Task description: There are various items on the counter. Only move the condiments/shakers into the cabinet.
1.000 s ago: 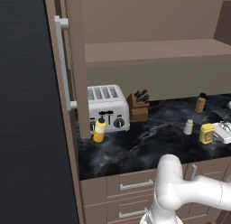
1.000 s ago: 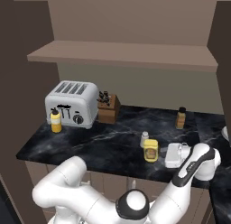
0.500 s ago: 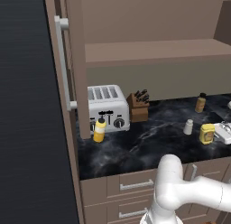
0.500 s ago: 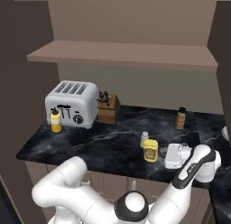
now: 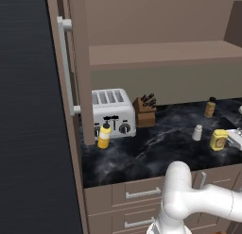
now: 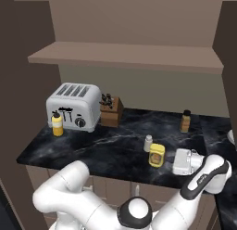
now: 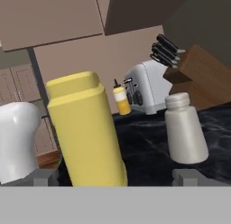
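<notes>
Our pincer (image 6: 178, 162) stands released just beside the squat yellow bottle (image 6: 157, 155) near the surface's (image 6: 92, 152) front edge; the grey shaker (image 6: 148, 143) stands just behind it.

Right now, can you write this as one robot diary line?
pincer: open | beside squat yellow bottle, not holding | grey shaker, squeeze bottle: on counter

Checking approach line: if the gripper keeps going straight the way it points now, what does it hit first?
Most likely the squat yellow bottle, which stands between the open gripper's fingertips in the hand view. The pale grey shaker stands off to one side, apparently farther back.
</notes>
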You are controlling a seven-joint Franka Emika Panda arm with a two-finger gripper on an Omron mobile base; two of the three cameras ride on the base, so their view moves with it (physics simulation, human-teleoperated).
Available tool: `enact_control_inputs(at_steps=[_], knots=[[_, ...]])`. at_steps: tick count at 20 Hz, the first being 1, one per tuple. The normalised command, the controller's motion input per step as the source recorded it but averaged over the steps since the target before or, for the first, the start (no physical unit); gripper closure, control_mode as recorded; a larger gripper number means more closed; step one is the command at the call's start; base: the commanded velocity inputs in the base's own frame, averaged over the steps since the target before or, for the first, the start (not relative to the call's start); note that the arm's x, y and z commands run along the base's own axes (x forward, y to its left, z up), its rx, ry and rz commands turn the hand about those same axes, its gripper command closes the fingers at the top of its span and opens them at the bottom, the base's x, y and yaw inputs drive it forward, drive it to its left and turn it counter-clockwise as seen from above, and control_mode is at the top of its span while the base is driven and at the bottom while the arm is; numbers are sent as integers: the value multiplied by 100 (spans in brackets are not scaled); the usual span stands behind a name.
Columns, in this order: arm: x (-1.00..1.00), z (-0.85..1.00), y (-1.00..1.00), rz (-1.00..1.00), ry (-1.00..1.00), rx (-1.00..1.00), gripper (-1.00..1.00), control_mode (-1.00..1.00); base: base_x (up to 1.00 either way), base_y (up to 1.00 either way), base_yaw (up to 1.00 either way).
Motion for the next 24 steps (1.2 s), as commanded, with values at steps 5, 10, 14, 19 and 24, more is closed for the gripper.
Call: enact_control_inputs(at_steps=[5,10,14,19,24], knots=[[-4,0,-3,0,0,0,-100,-100,0,0,0],[-33,5,5,0,-1,0,-100,-100,0,0,0],[-7,12,13,-4,-1,0,-100,-100,0,0,0],[4,6,5,-18,0,0,-100,-100,0,0,0],[-6,1,0,-21,0,0,-100,-100,0,0,0]])
